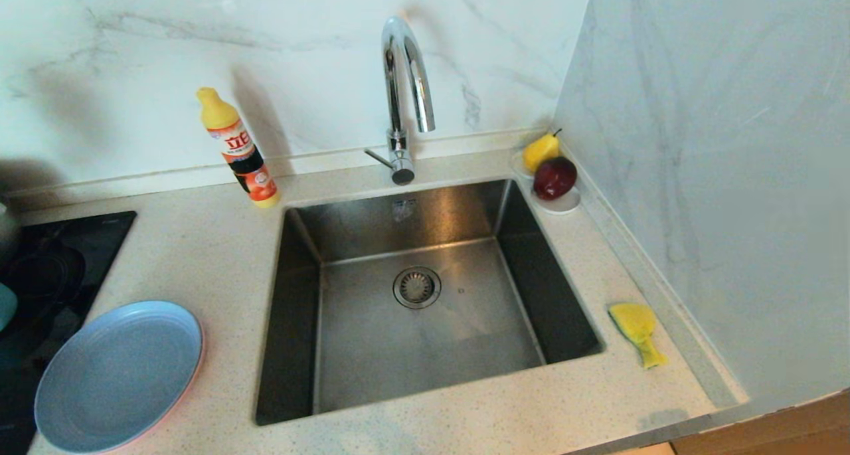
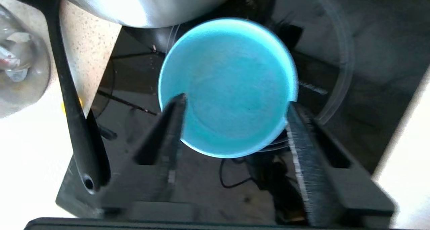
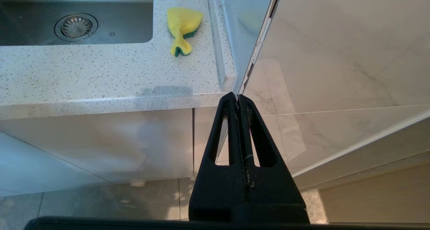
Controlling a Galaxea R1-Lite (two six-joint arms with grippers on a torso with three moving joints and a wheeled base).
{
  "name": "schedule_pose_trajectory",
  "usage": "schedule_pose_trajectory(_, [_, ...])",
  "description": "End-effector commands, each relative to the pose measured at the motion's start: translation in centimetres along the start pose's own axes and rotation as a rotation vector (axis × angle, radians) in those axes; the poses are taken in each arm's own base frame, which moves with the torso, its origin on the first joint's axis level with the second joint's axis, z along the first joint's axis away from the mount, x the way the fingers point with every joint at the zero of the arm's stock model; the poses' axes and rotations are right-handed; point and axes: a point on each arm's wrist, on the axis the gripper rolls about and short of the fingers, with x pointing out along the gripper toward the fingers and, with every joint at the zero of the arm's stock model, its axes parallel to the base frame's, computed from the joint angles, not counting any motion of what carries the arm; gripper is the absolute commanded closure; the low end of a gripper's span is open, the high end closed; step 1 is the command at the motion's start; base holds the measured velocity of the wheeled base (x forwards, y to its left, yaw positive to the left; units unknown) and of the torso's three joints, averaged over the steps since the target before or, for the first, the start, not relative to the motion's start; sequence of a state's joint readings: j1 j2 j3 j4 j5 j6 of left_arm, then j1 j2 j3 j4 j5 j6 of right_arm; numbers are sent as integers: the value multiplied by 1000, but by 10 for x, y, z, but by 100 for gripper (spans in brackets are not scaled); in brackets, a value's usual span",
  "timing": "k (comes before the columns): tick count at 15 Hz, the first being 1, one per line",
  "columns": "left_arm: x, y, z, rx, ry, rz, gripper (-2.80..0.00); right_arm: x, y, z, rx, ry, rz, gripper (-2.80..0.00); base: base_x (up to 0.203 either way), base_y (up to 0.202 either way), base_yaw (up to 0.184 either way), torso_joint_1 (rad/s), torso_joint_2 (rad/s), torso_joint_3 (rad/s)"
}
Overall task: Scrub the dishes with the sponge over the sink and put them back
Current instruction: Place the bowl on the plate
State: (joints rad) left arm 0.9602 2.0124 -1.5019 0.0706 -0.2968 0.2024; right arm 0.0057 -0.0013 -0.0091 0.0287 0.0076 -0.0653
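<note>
Pincer [image 2: 235, 105] astride teal bowl [image 2: 228, 85]

Teal bowl [image 2: 228, 85], grey-blue plate [image 1: 118, 375], yellow-and-green sponge [image 3: 183, 27], steel-grey sink [image 1: 425, 295], speckled beige counter [image 1: 199, 256], white marble wall [image 1: 133, 63].

Legible marking: one only. The detergent bottle [image 1: 238, 148] (yellow cap, orange label) on the counter [image 1: 199, 256] bears large Chinese characters reading "立白"; smaller print is illegible.
</note>
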Motion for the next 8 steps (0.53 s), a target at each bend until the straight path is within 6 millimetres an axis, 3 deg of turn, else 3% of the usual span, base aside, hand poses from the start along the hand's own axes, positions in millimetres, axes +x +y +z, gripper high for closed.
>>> schedule_pose_trajectory(1, [19,4,-13,-2,45,-12,-280,0,0,0,-1,0,1,0,0,0,0,0,0,0])
schedule_pose_trajectory(8, [29,3,-20,-5,51,-99,-280,0,0,0,-1,0,2,0,0,0,0,0,0,0])
